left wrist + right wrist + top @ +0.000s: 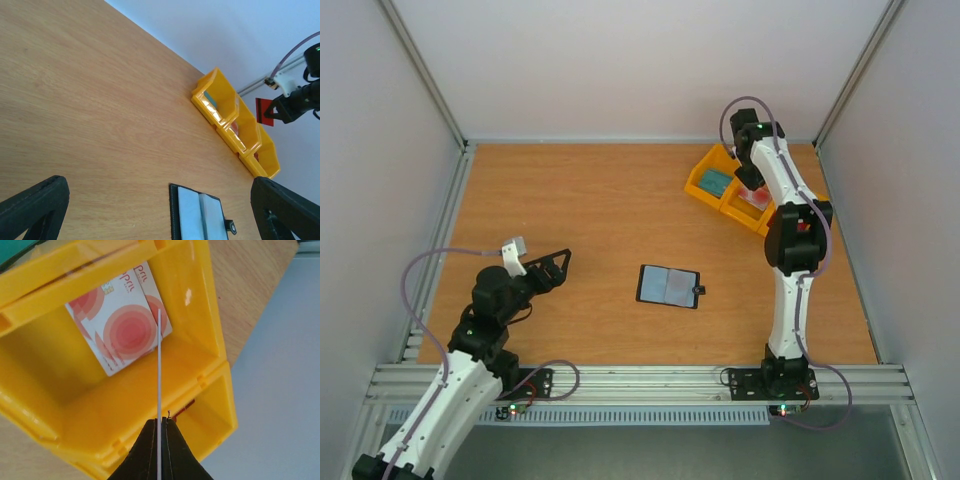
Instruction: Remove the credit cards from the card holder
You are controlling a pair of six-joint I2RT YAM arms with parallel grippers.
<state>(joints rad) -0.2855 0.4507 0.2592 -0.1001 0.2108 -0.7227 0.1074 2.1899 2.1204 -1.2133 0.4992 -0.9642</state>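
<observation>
Wood-grain tabletop (570, 200), grey-blue card holder (668, 285), thin credit card (159, 365) in right tool (159, 422)

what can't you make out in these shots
- Held card: right wrist view shows it edge-on in the right gripper, so its face is hidden.
- Card holder: left wrist view cuts it off at the bottom edge; top view is too small to show whether cards remain.
- Yellow tray: in the top view the right arm covers its end compartment.

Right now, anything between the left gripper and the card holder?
Nothing. Top view shows only bare table between the open left gripper and the card holder; left wrist view agrees.
</observation>
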